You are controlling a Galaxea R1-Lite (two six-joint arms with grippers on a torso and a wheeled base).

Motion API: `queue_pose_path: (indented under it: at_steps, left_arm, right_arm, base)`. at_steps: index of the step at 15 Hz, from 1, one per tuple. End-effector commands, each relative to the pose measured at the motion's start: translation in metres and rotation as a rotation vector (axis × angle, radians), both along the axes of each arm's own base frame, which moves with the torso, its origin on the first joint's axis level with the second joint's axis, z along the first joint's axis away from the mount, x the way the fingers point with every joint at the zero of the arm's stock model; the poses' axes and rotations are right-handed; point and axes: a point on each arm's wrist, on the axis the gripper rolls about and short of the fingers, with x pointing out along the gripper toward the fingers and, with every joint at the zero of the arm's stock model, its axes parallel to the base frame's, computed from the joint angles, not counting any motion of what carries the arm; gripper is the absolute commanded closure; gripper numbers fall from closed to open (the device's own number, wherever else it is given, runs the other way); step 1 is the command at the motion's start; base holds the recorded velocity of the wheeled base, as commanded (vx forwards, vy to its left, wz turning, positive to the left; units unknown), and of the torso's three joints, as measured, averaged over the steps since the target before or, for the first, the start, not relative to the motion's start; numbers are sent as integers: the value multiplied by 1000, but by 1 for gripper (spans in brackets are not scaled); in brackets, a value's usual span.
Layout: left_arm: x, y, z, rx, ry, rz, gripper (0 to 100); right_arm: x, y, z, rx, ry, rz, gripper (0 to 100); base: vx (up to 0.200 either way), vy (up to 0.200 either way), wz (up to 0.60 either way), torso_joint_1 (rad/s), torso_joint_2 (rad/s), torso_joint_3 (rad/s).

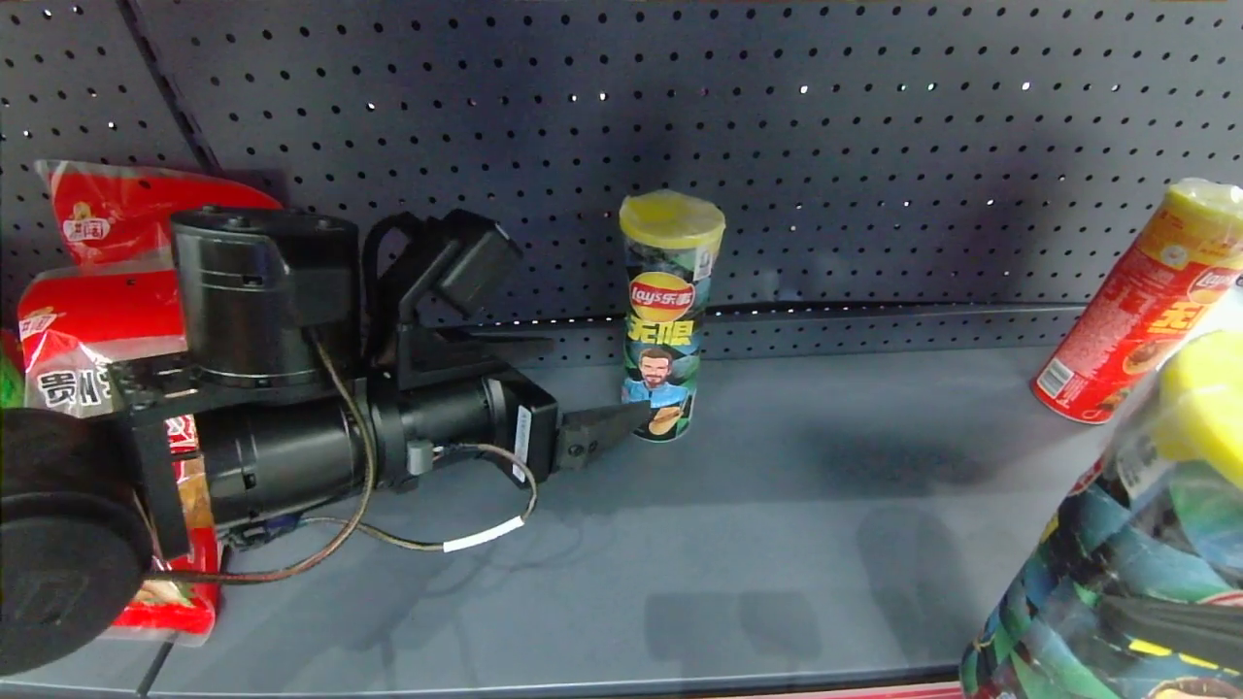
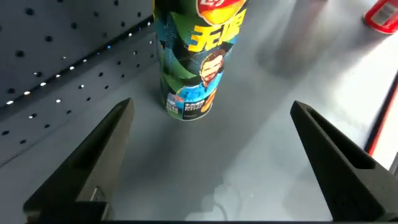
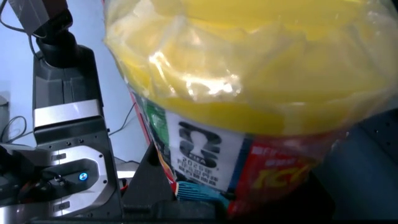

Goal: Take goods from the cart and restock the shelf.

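Note:
A green chip can [image 1: 670, 320] with a yellow lid stands upright near the back of the grey shelf [image 1: 777, 544]. My left gripper [image 1: 621, 422] lies level just to its left, open, with one fingertip close to the can's base. In the left wrist view the can [image 2: 196, 62] stands a little beyond the gripper [image 2: 211, 107], whose jaws are spread wide with nothing between them. At the right edge a plastic-wrapped green chip can hangs tilted over the shelf, a red can [image 1: 1131, 311] behind it on the shelf. My right gripper [image 1: 1165, 621] is shut on the tilted green can.
Red snack bags [image 1: 107, 291] stand stacked at the shelf's left end, behind my left arm. A perforated back wall [image 1: 874, 146] closes the shelf. Bare shelf floor stretches between the standing can and the held can, down to the front edge [image 1: 583, 684].

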Motion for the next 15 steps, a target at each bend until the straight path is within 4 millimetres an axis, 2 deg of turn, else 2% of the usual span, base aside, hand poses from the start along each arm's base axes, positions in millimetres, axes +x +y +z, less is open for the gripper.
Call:
queue_pose_path:
  at_steps: [1,2,5,9,11,13,15]
  left_arm:
    - [1,-1,-5,12,18,-1,0]
    - [-8,6,-5,17,24,-6,0]
    - [-14,9,0,-12,13,-76,0]
    - [-10,13,16,-69,-20,-200,0]
    - [-8,18,14,-72,-26,-223,0]
    - [-8,30,-6,-29,-66,-194,0]
    - [-9,37,-6,-54,-101,-202,0]
  right_arm:
    - [-2,-1,0,3,-3,0,100]
    - [-2,-2,-2,0,0,-2,100]
    - [-2,-2,-2,0,0,-3,100]
    - [-5,-6,-3,1,-11,-29,100]
    - [-8,-9,-4,4,-15,-30,100]
    - [-10,-10,-8,-3,-7,-30,100]
    - [-10,-10,-9,-6,-5,-30,100]
  base:
    - [0,0,0,0,0,0]
    - [0,0,0,0,0,0]
    - [0,0,0,0,0,0]
    - [0,0,0,0,0,0]
    - [0,0,0,0,0,0]
    - [0,0,0,0,0,0]
    - [0,0,0,0,0,0]
